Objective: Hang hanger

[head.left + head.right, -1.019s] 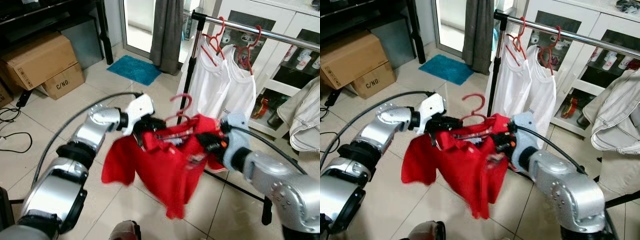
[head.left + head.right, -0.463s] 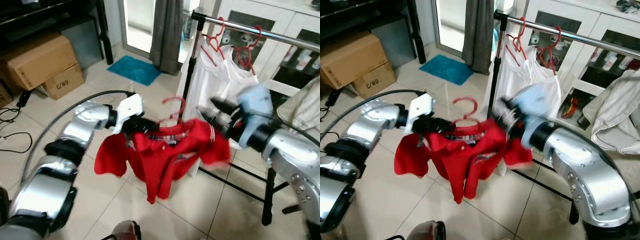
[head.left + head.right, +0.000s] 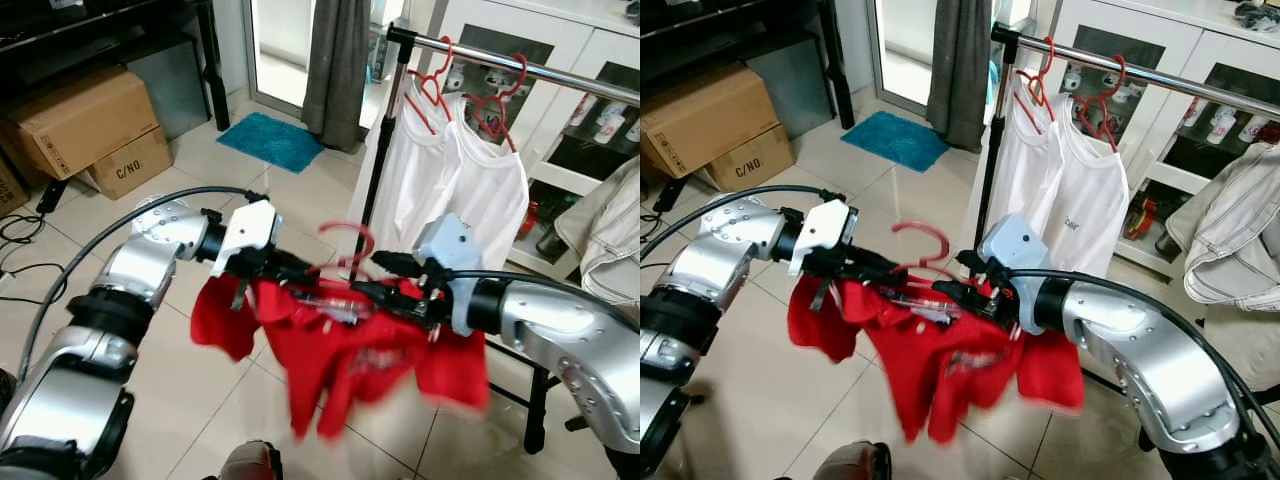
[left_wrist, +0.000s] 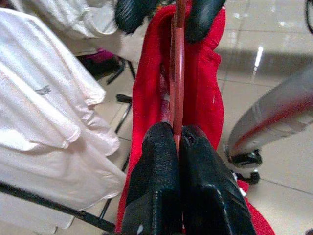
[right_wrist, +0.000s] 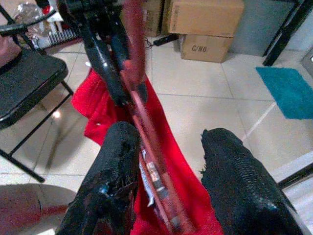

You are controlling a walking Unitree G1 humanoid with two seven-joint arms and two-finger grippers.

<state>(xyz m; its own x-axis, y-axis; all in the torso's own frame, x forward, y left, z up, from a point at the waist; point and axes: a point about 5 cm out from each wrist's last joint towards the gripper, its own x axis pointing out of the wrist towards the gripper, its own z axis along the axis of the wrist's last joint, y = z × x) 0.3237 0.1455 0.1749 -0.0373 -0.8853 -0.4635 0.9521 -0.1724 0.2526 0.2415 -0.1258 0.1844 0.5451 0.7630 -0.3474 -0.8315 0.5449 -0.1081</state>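
Cardboard boxes [image 3: 85, 125] at far left on tile floor. Left gripper [image 3: 300, 268] out in front of robot, fingers [image 4: 161, 161] pinched tight on red hanger [image 3: 345, 262] bar. Hanger held in mid-air, red shirt [image 3: 345, 355] draped on it, hook up, short of clothes rail [image 3: 520, 62]. Right gripper [image 3: 385, 280] at hanger's other end, fingers [image 5: 120, 156] spread either side of bar, not clamped. Rail behind carries two white shirts [image 3: 450, 190] on red hangers. Teal mat [image 3: 270, 140] by doorway.

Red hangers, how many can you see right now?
3. Two red hangers hang on the rail carrying white tops; one hanger, wearing the red shirt, is held by the left gripper only.
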